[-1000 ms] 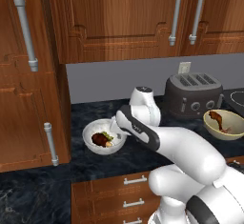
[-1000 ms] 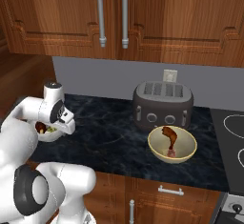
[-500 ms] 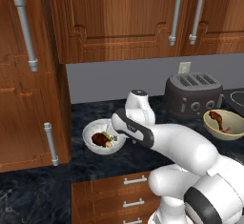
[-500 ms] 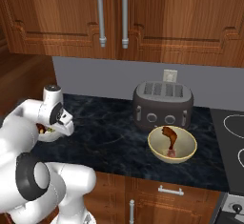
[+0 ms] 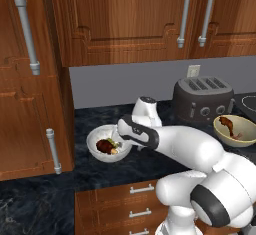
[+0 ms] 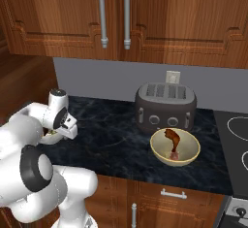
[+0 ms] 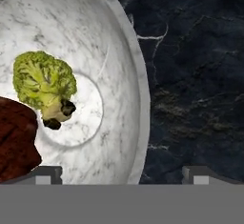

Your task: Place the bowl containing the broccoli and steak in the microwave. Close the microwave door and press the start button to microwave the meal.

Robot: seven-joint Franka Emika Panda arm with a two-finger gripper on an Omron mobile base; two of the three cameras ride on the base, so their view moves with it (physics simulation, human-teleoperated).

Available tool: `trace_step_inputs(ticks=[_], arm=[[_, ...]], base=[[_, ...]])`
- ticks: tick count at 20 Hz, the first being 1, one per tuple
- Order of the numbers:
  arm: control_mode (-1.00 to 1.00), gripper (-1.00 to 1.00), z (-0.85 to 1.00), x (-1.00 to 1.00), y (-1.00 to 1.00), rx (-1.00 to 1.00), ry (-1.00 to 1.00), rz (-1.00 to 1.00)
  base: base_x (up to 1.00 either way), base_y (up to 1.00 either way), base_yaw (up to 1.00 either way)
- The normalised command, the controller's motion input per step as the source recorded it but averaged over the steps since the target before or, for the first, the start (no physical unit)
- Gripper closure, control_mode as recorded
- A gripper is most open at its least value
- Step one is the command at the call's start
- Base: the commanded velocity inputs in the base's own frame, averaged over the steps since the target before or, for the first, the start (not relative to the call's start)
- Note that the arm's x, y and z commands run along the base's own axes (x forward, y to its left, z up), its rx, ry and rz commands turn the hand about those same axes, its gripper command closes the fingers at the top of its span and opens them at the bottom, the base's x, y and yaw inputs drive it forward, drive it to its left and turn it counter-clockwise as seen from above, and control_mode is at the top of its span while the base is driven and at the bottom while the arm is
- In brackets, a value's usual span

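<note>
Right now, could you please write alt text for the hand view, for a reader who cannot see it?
Close view down into the white marbled bowl on the dark stone counter, its rim lying between the open gripper fingertips. A green broccoli floret sits near the bowl's middle, with the reddish-brown steak beside it at the picture's left edge.

White arm's claw (image 5: 121, 140) over white bowl (image 5: 100, 153) rim (steak (image 5: 104, 145), broccoli (image 5: 115, 143) inside), toaster (image 5: 203, 98) right
</note>
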Motion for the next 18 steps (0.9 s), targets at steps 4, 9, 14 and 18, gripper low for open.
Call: trace_step_inputs(ticks=[4, 9, 14, 18], arm=[[-1.00, -1.00, -0.02, 0.29, 0.00, 0.03, -0.04, -0.01], [-1.00, -1.00, -0.15, 0.18, 0.00, 0.02, -0.07, 0.00], [-1.00, 1.00, -0.41, 0.02, 0.05, 0.00, -0.11, 0.00], [-1.00, 1.00, -0.40, 0.00, 0.07, 0.00, -0.10, 0.00]], base=[[0.00, 0.00, 0.00], [0.00, 0.00, 0.00], [0.00, 0.00, 0.00], [0.00, 0.00, 0.00]])
